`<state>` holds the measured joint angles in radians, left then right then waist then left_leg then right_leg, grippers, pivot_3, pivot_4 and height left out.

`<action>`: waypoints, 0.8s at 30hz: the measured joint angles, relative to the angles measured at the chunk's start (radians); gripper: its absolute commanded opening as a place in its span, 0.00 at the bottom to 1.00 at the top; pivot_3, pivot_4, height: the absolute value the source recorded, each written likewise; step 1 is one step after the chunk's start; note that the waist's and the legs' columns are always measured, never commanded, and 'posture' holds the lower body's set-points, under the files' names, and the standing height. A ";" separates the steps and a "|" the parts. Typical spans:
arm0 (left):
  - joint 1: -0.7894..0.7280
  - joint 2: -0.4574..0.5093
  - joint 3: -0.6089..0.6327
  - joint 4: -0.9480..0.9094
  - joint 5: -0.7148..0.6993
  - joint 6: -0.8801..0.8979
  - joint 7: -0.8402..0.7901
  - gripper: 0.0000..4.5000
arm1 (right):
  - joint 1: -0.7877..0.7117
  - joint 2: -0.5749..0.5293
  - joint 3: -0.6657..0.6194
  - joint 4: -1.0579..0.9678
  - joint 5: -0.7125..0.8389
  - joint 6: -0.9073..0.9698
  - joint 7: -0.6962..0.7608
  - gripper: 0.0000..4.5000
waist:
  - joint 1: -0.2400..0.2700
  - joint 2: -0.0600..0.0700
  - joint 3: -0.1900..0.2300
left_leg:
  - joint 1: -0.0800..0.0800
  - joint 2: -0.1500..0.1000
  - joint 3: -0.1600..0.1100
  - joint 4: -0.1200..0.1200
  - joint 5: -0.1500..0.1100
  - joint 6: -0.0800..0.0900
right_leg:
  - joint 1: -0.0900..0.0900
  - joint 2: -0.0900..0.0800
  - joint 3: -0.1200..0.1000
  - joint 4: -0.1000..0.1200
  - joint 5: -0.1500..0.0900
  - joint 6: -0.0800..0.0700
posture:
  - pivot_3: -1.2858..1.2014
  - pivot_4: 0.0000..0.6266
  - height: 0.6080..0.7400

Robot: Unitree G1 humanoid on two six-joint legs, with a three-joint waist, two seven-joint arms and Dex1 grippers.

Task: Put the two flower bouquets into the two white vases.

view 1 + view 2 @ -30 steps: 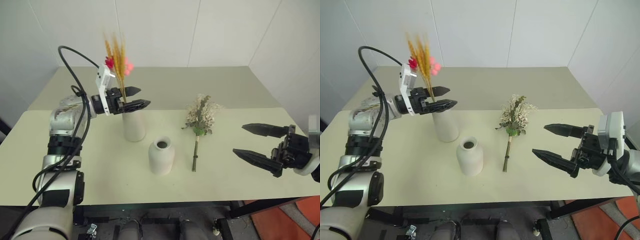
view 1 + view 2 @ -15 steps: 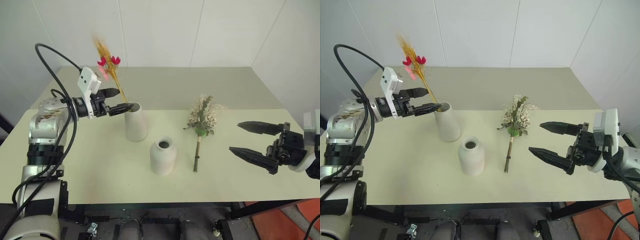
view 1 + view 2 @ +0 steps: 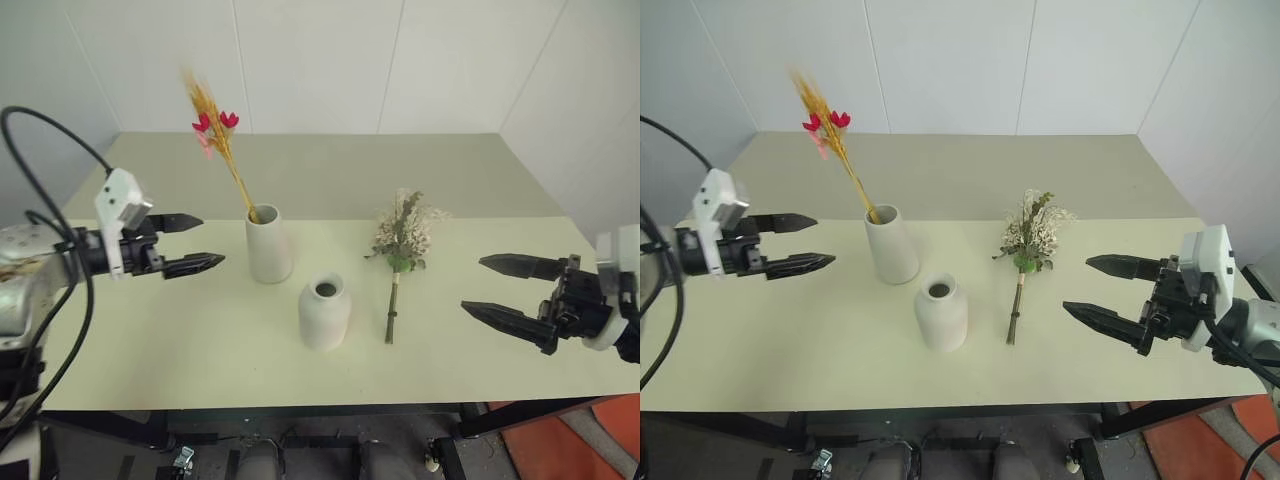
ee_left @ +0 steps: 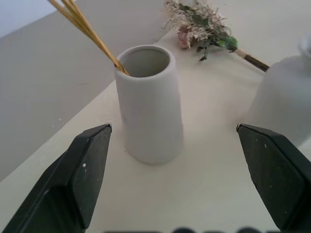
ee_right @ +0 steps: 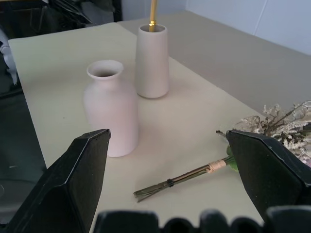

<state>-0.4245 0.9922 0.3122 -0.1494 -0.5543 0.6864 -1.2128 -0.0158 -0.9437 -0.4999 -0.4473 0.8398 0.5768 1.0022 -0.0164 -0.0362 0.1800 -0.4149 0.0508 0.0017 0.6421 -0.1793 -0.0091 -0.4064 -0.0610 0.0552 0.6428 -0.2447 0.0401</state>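
Wheat bunch (image 3: 215,130) sits in the tall vase (image 3: 268,243). Both grippers' fingers spread, empty. I'd have the right gripper (image 3: 508,289) grab the rose bouquet (image 3: 402,245) low on the stems, then aim at the squat vase (image 3: 324,311).

A pale cream-green surface (image 3: 150,330) is carrying three things. A tall tapered white vase (image 3: 268,244) is standing upright toward the robot's left, and just beside it, nearer the front edge, a squat white bottle-shaped vase (image 3: 324,311) with a narrow neck is standing apart from it. To the right of both, a bouquet of cream dried sprigs and green leaves (image 3: 402,250) is lying flat, its bound stems pointing toward the front edge, touching neither vase.
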 measured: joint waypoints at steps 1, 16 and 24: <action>0.023 0.003 0.024 -0.031 -0.029 0.005 -0.020 1.00 | -0.012 -0.008 0.018 0.006 -0.008 0.011 -0.015 1.00 | 0.000 0.000 0.000 | 0.000 0.000 0.000 0.000 0.000 0.000 | 0.000 0.000 0.000 0.000 -0.001 -0.002 | 0.52 0.24 1.00; -0.005 0.051 0.023 -0.128 -0.194 -0.030 -0.148 1.00 | -0.673 0.038 0.523 0.244 -0.003 0.810 -0.382 1.00 | -0.005 0.000 0.000 | -0.012 0.000 0.003 -0.001 0.000 0.000 | -0.016 0.002 0.003 0.003 0.006 -0.008 | 0.52 0.24 1.00; -0.005 0.051 0.011 -0.121 -0.199 -0.034 -0.156 1.00 | -0.905 0.260 0.687 0.584 -0.191 0.912 -0.476 1.00 | -0.007 0.000 0.000 | -0.015 0.000 0.003 -0.001 0.000 0.000 | -0.019 0.002 0.003 0.003 0.006 -0.008 | 0.52 0.24 1.00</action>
<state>-0.4297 1.0435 0.3236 -0.2704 -0.7532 0.6525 -1.3690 -0.9206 -0.6839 0.1870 0.1368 0.6493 1.4889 0.5262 -0.0230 -0.0363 0.1801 -0.4302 0.0509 0.0046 0.6415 -0.1790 -0.0086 -0.4257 -0.0590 0.0583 0.6459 -0.2385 0.0324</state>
